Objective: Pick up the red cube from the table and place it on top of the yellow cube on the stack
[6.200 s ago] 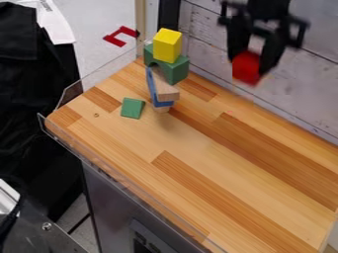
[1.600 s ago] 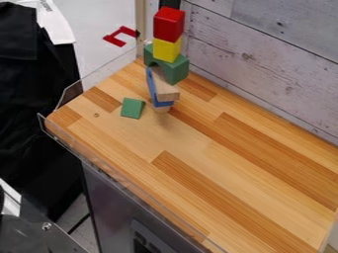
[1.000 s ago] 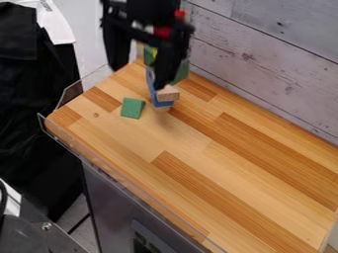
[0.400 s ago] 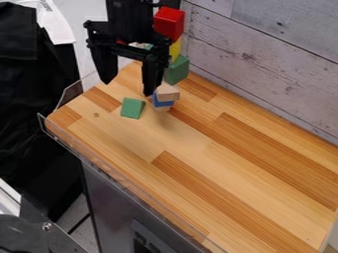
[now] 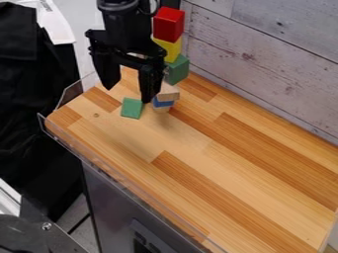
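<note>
Tool (image 5: 127, 94) vertical, 2 fingers (image 5: 149, 88) down & apart, nr. flat green block (image 5: 132, 108) & block stack (image 5: 169, 24).

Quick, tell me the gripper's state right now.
Gripper: open, holding nothing, its spread fingers above and behind the loose green block.

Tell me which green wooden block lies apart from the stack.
The squarish green wooden block lying on the wooden tabletop; the other one sits stacked under the yellow wooden block.
</note>
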Motion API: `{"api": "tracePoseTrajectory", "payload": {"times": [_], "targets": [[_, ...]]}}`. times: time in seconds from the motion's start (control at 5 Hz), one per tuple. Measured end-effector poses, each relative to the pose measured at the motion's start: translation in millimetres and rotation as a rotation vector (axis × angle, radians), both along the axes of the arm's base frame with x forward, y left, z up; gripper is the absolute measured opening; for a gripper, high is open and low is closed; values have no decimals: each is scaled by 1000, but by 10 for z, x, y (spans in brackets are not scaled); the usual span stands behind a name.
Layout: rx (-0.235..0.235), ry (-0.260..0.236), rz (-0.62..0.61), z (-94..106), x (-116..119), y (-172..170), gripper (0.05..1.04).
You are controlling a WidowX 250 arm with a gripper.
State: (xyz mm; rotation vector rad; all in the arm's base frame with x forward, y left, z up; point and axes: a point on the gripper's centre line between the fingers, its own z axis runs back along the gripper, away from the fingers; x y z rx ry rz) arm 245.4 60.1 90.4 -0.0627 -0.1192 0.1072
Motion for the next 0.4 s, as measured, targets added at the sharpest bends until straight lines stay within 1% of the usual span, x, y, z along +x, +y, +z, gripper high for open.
{"api": "tracePoseTrajectory", "payload": {"times": [0.2,0.4], "targets": [[70,-91,3,57,24,-3,999],[122,-123,5,89,84,-66,999]]}}
